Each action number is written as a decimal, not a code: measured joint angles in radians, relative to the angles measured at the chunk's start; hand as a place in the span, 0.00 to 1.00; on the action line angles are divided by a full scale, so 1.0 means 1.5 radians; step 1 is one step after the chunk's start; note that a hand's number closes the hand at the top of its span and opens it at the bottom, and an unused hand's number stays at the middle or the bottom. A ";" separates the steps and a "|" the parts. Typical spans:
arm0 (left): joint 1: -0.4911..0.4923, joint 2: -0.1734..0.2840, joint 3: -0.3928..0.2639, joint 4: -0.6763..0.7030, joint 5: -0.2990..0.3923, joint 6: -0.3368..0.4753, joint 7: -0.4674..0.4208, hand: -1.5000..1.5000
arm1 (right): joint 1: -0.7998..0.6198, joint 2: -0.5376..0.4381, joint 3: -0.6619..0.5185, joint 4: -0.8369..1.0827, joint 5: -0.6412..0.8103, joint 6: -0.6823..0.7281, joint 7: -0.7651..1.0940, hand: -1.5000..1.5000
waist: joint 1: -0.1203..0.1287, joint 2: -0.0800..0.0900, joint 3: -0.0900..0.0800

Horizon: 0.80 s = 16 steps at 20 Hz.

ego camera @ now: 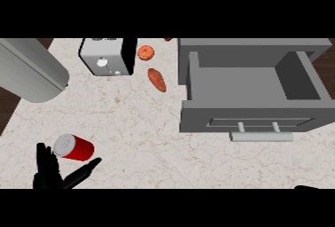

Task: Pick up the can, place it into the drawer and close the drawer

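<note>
Up past the left hand (51, 170) on the marbled bench (131, 128) there's a big grey cylinder (29, 68). Further right of it sits a toaster-looking silver box (104, 57), then an orange donut thing (145, 52) and a reddish sweet potato (157, 80).

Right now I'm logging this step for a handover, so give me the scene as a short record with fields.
can: red can, standing upright on the counter, at the lower left
left hand: left hand, open, just below the can, not holding it
right hand: right hand, only a sliver at the lower right edge
drawer: drawer, open, nothing visible inside
handle: handle, facing the robot
</note>
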 measured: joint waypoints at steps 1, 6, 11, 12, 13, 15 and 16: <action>-0.011 0.003 0.010 0.024 0.008 -0.008 -0.011 0.00 | -0.013 -0.005 -0.004 -0.001 -0.003 -0.004 0.014 0.00 | 0.000 0.000 0.000; -0.049 0.022 0.042 0.094 0.027 -0.027 -0.035 0.00 | -0.018 -0.003 -0.009 -0.021 -0.003 0.000 0.040 0.00 | 0.000 0.000 0.000; -0.112 0.034 0.070 0.214 0.040 -0.052 -0.101 0.00 | 0.000 0.010 -0.018 -0.004 -0.003 0.022 0.000 0.00 | -0.001 0.000 0.000; -0.122 0.041 0.076 0.235 0.044 -0.062 -0.112 0.00 | -0.007 0.004 -0.024 -0.008 -0.010 0.023 0.010 0.00 | -0.001 0.000 0.000; -0.124 0.039 0.071 0.232 0.042 -0.058 -0.112 0.00 | -0.005 0.009 -0.019 -0.015 -0.002 0.021 0.014 0.00 | -0.001 0.000 0.000; -0.137 0.046 0.071 0.248 0.043 -0.067 -0.117 0.00 | -0.015 0.010 -0.018 -0.003 0.006 0.020 0.012 0.00 | -0.001 0.000 0.000; -0.144 0.053 0.071 0.255 0.046 -0.077 -0.116 0.00 | -0.022 0.008 -0.021 0.002 0.007 0.020 0.010 0.00 | 0.000 0.000 0.000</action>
